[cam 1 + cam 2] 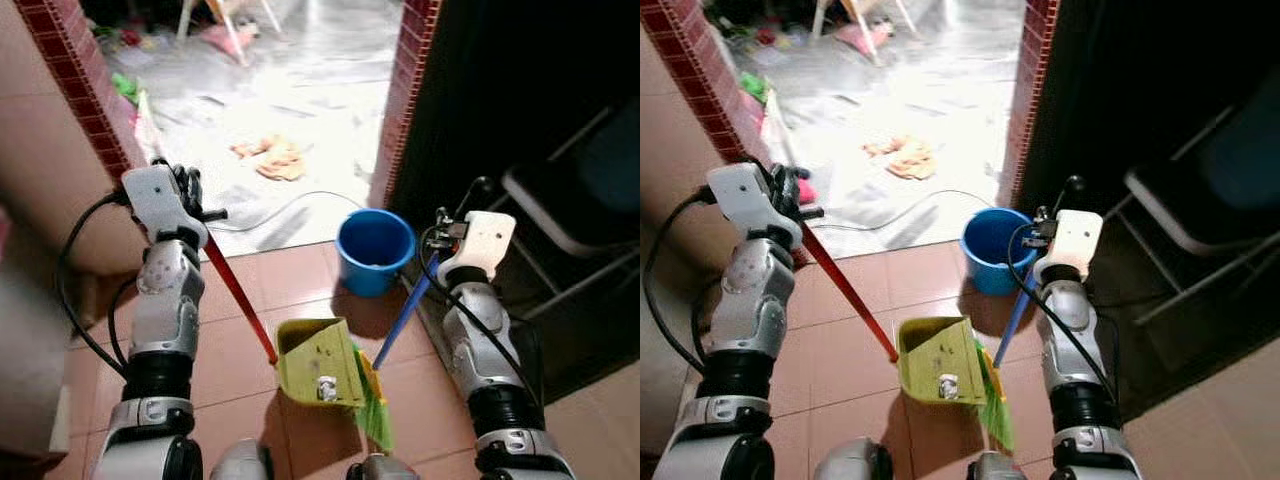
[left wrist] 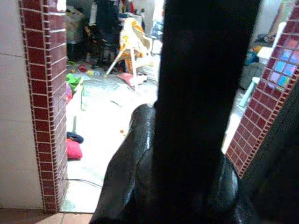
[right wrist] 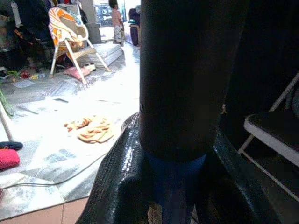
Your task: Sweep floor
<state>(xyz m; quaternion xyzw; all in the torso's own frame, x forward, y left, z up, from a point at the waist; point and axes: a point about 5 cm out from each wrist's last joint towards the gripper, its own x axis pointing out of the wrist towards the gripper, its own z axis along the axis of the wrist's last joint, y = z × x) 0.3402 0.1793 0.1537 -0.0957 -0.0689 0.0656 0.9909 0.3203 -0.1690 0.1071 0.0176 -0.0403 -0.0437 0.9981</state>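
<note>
My left gripper (image 1: 195, 200) is clamped around the red handle (image 1: 240, 293) of the green dustpan (image 1: 318, 362), which rests on the terracotta floor tiles (image 1: 240, 350) just ahead of my feet; my right gripper (image 1: 447, 228) is clamped around the blue broom handle (image 1: 405, 310), with the green bristles (image 1: 374, 405) lying against the dustpan's right side. A blue bucket (image 1: 374, 250) stands just beyond the dustpan, near the broom handle. Past the brick-tiled doorway (image 1: 405, 95) lies a bright floor with a crumpled orange cloth (image 1: 270, 157) and a thin cable (image 1: 290, 205) running across the threshold. Risk assessment: swinging the broom forward could strike the bucket and tip it, since the handle passes close to its rim; bristles dragged over the threshold could snag the cable; the cloth is too bulky to sweep into the pan and could bunch under the bristles; a folding chair (image 1: 560, 210) at my right could catch my right elbow on a wide stroke. Count: one broom, one dustpan, one bucket, one cloth, one cable, two grippers engaged
</note>
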